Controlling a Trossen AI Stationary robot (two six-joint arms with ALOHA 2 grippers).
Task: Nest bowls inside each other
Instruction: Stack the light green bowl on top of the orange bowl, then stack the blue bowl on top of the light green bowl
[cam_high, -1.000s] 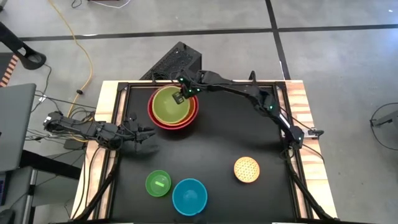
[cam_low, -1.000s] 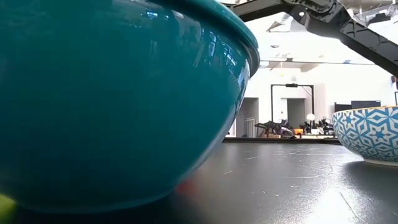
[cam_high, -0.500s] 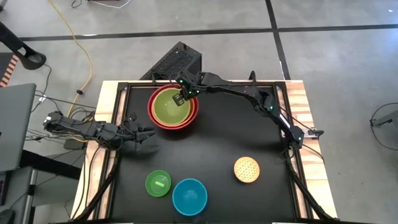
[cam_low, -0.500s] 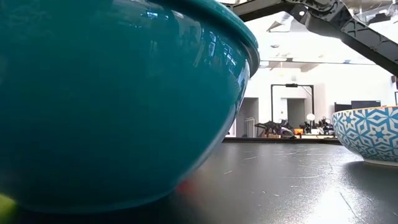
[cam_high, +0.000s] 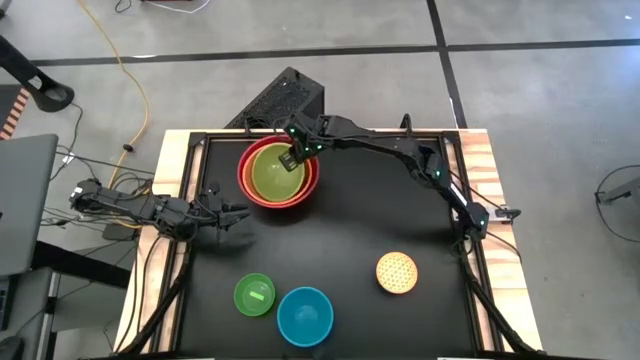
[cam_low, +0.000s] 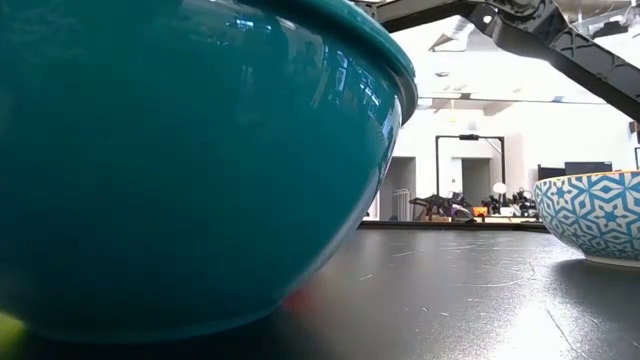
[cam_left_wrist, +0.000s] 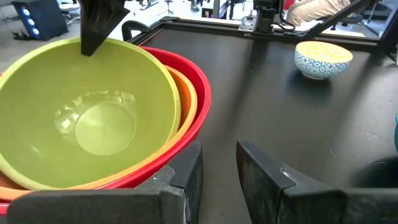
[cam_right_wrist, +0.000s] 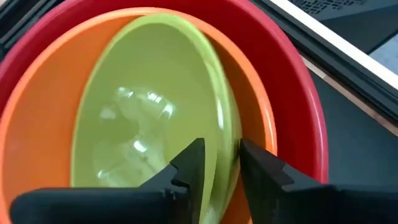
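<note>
Right gripper (cam_high: 291, 158) at the far rim of the stack. I read its two fingers as straddling the rim of the olive-green bowl (cam_high: 276, 171), one finger inside the wall and one outside, with a narrow gap showing on either side of the plastic; I judge the fingers parted and the bowl let go rather than pinched. The olive-green bowl sits directly below and ahead of this gripper, nested in the orange bowl (cam_right_wrist: 43, 130), which sits in the red bowl (cam_high: 305, 187). In the right wrist view the green bowl looks tipped toward one side of the orange one, not yet level.

Remaining bowls lie well apart from the right gripper, across the black table (cam_high: 380, 210) toward its near edge: the blue bowl (cam_high: 305, 315), the bright green bowl (cam_high: 254, 295) just beside it, and the dotted yellow bowl (cam_high: 397, 272) on the right arm's own side. By size I take the blue bowl as next; being round, it has no long axis to align to, so any rim point serves.

Left gripper (cam_left_wrist: 217, 167) waits just beside the stack, fingers spread, and is the nearer arm to the blue bowl. Open tabletop lies between stack and loose bowls; I would lift the right gripper straight up first to clear the rim.
</note>
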